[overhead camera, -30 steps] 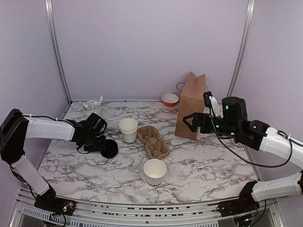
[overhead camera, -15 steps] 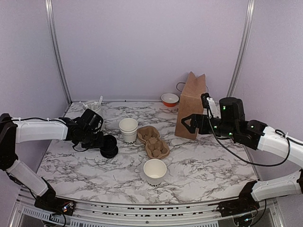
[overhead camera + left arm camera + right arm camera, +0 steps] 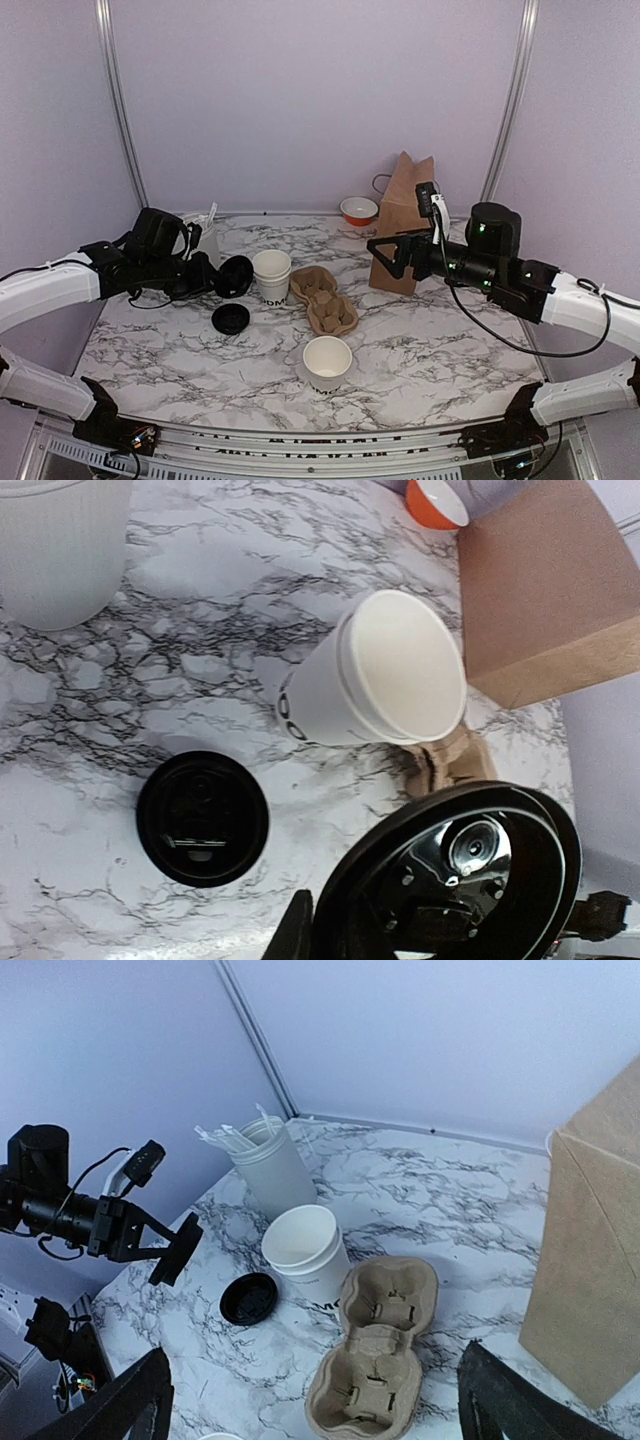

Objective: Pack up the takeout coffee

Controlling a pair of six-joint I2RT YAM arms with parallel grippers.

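Two cups: back cup (image 3: 271,276), front cup (image 3: 328,362). Two lids: held lid (image 3: 238,274) pinched in left gripper (image 3: 218,277), loose lid (image 3: 231,319) on table (image 3: 450,350). Right gripper (image 3: 384,257) spread.

A black lid (image 3: 238,275) is held on edge above the marble table (image 3: 450,350) by the left gripper (image 3: 221,276), just left of a lettered white cup (image 3: 271,274). A second lid (image 3: 231,319) is laid flat on the table nearer the front. A cardboard cup carrier (image 3: 323,298) is placed just right of that cup, and another white cup (image 3: 327,362) is stood nearer still. The right gripper (image 3: 385,256) is held with fingers spread beside a brown paper bag (image 3: 405,225).
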